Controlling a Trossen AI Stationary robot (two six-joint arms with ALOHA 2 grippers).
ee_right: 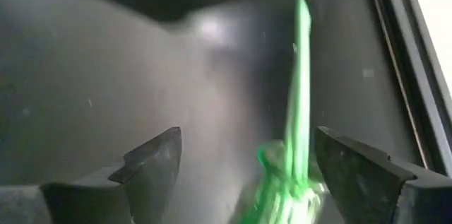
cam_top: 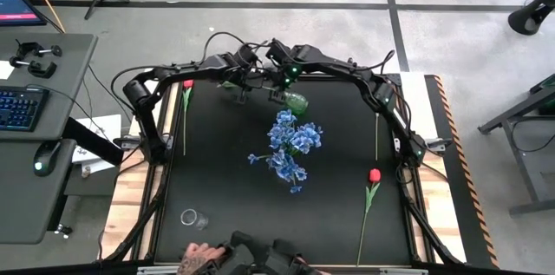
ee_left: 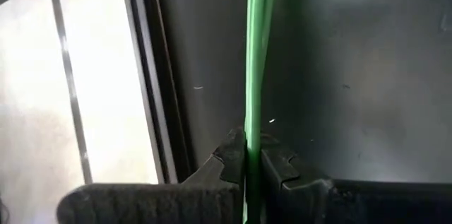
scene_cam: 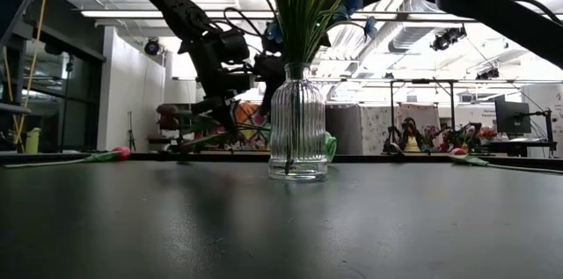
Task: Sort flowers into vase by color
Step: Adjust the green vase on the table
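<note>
The left end effector [ee_left: 246,164] is clamped on a green stem [ee_left: 258,54] at the upper middle of the desk [cam_top: 217,180]. The right end effector [ee_right: 247,160] stands apart beside it. The blue flowers [cam_top: 290,145] stand in the vase [scene_cam: 297,134] at center.

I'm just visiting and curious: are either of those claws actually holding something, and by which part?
Yes. The left claw is shut on a green flower stem, gripping the bare stalk. The right claw is open, holding nothing.
</note>
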